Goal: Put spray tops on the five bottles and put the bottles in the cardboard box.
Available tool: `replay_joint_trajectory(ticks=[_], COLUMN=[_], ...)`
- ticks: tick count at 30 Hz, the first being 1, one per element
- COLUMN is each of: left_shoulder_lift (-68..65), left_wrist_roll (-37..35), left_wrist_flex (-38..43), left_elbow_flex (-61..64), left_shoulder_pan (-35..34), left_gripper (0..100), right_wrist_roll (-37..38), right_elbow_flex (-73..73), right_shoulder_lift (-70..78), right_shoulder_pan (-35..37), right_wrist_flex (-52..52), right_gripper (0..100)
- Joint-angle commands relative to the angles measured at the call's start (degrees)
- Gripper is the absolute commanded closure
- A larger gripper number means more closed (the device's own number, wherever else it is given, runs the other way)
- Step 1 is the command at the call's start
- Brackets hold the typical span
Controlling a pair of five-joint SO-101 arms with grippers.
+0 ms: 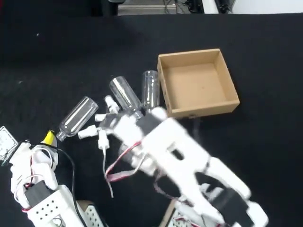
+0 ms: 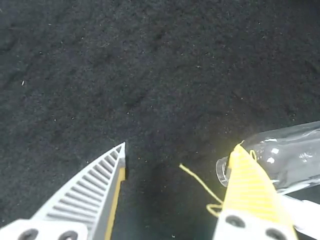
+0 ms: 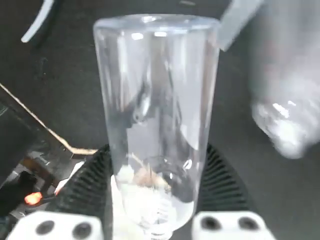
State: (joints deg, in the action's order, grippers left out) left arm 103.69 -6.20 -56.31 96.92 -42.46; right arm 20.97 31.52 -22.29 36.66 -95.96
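My right gripper [image 3: 155, 200] is shut on a clear bottle [image 3: 157, 110], whose neck sits between the black fingers [image 3: 82, 187]. A second bottle [image 3: 285, 100] lies just beside it. From above, the right arm [image 1: 180, 161] covers that grip, near two bottles [image 1: 124, 93] [image 1: 150, 89] lying beside the cardboard box [image 1: 227, 78]. A third bottle [image 1: 78, 117] lies further left. My left gripper [image 2: 181, 146] is open, and its yellow finger [image 2: 250, 182] is next to that bottle's open mouth [image 2: 222, 170]. Loose white spray tops [image 1: 90, 130] [image 1: 111, 105] [image 1: 102, 139] lie among the bottles.
Everything rests on a black cloth [image 1: 57, 56]. The box stands open with nothing inside. A white dip tube [image 1: 106, 165] trails from one spray top toward the front. A small white item [image 1: 4, 141] lies at the left edge.
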Motion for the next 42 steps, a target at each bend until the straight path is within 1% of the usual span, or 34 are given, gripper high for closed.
replay_joint_trajectory(ticks=[1, 4, 7, 9, 11, 14, 16, 18, 21, 23, 26, 28, 31, 36, 39, 41, 42], left_shoulder_lift=[0.6, 0.6, 0.6, 0.6, 0.6, 0.6, 0.6, 0.6, 0.6, 0.6, 0.6, 0.6, 0.6, 0.6, 0.6, 0.6, 0.6], left_wrist_roll=[-0.7, -0.7, -0.7, -0.7, -0.7, -0.7, -0.7, -0.7, -0.7, -0.7, -0.8, -0.8, -0.8, -0.7, -0.7, -0.7, -0.7], left_wrist_flex=[0.6, 0.6, 0.6, 0.6, 0.6, 0.6, 0.6, 0.6, 0.6, 0.6, 0.6, 0.6, 0.6, 0.6, 0.6, 0.6, 0.6], left_elbow_flex=[0.5, 0.5, 0.5, 0.5, 0.5, 0.5, 0.5, 0.5, 0.5, 0.5, 0.5, 0.5, 0.5, 0.5, 0.5, 0.5, 0.5], left_shoulder_pan=[-0.2, -0.2, -0.1, -0.1, -0.1, -0.1, -0.1, -0.1, -0.1, -0.1, -0.1, -0.1, -0.1, -0.1, -0.1, -0.1, -0.1], left_gripper=[68, 68, 68, 68, 68, 68, 68, 68, 68, 68, 68, 68, 68, 68, 68, 68, 68], right_wrist_roll=[6.9, 12.1, 17.8, 19.7, 20.0, 20.1, 20.0, 20.0, 19.3, 16.5, 12.2, 9.5, 7.1, 5.8, 6.0, 6.6, 8.4], right_elbow_flex=[-6.5, -4.8, -2.2, 0.5, 4.1, 10.3, 14.9, 19.0, 24.4, 27.6, 31.7, 34.0, 35.5, 30.6, 23.9, 19.2, 17.1], right_shoulder_lift=[-11.7, -18.9, -22.0, -22.1, -22.1, -22.1, -22.1, -22.1, -22.1, -22.1, -22.1, -22.1, -22.3, -22.5, -22.5, -22.5, -22.3], right_shoulder_pan=[-14.6, -29.8, -45.8, -56.0, -64.9, -75.2, -79.8, -82.8, -84.9, -84.9, -84.7, -82.5, -77.9, -69.3, -67.3, -67.7, -68.5], right_wrist_flex=[-5.3, -4.8, -4.4, -1.6, 3.6, 12.5, 17.7, 21.9, 26.8, 29.9, 34.8, 36.7, 35.4, 28.6, 22.1, 18.9, 17.8], right_gripper=[91.8, 91.7, 91.7, 91.7, 91.7, 91.7, 91.7, 91.7, 91.6, 90.0, 81.5, 75.4, 70.0, 69.8, 69.8, 69.8, 69.8])
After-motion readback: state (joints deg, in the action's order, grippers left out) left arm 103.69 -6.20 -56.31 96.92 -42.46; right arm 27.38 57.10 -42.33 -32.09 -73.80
